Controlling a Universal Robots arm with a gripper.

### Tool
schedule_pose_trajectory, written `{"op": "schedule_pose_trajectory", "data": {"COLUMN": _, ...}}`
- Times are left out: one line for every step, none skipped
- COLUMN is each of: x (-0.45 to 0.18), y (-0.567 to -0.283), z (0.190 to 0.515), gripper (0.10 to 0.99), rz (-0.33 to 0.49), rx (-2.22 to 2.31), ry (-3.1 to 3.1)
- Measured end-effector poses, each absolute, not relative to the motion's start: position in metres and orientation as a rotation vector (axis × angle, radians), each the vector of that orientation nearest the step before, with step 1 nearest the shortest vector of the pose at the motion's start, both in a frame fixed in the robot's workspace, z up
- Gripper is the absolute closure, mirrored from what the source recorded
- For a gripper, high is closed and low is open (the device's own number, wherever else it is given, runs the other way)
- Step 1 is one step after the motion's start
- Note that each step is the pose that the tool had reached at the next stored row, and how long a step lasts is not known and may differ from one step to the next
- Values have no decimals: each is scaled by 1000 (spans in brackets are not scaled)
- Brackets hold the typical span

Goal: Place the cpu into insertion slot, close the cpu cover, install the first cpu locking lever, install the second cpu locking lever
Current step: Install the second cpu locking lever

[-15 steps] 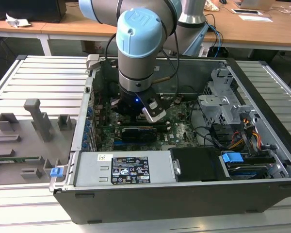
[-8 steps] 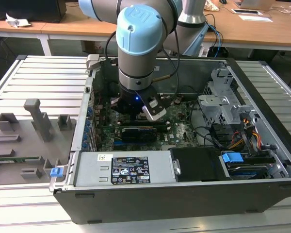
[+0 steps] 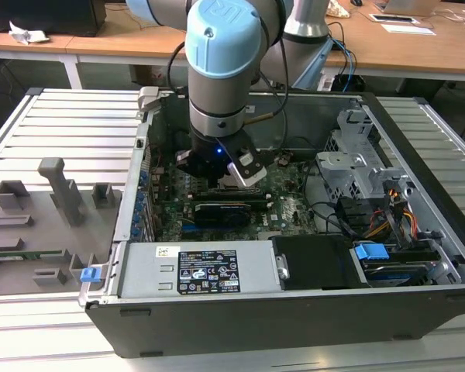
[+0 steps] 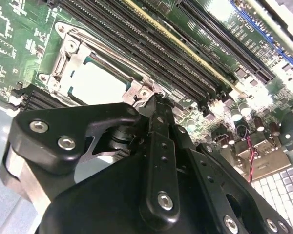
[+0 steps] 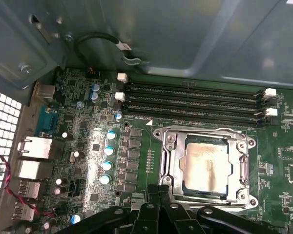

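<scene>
On the exterior view's left, a grey tray (image 3: 31,232) with plastic holders sits on the table beside the open computer case (image 3: 294,310). A small blue clip (image 3: 88,273) lies at the tray's near corner. In the middle, the robot arm (image 3: 225,70) reaches down into the case, over the green board (image 3: 283,198). The gripper (image 3: 221,167) hangs low, just above the board, with a black card (image 3: 229,211) just nearer to the camera.

In the first wrist view, the cpu (image 5: 205,165) lies flat inside the insertion slot (image 5: 167,146), and the cpu cover (image 5: 244,161) lies down around it. The long black memory slots (image 5: 190,100) run beside the slot. The black fingers (image 5: 158,204) are pressed together, holding nothing, at the slot's edge.

On the exterior view's right are a metal drive cage (image 3: 356,167) and coloured wires (image 3: 395,221).
</scene>
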State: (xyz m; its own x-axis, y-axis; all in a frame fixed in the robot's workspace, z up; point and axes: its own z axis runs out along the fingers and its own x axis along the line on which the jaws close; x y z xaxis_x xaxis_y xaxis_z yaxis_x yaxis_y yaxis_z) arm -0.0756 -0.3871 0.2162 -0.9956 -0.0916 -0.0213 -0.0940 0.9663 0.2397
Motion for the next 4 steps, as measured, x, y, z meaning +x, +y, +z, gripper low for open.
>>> {"op": "schedule_pose_trajectory", "data": {"x": -76, "y": -387, "z": 217, "gripper": 980, "rz": 379, "rx": -147, "ry": 3105}}
{"op": "schedule_pose_trajectory", "data": {"x": -76, "y": -387, "z": 218, "gripper": 980, "rz": 380, "rx": -147, "ry": 3105}}
{"op": "schedule_pose_trajectory", "data": {"x": -76, "y": -387, "z": 218, "gripper": 980, "rz": 380, "rx": -147, "ry": 3105}}
{"op": "schedule_pose_trajectory", "data": {"x": -76, "y": -387, "z": 218, "gripper": 980, "rz": 380, "rx": -147, "ry": 3105}}
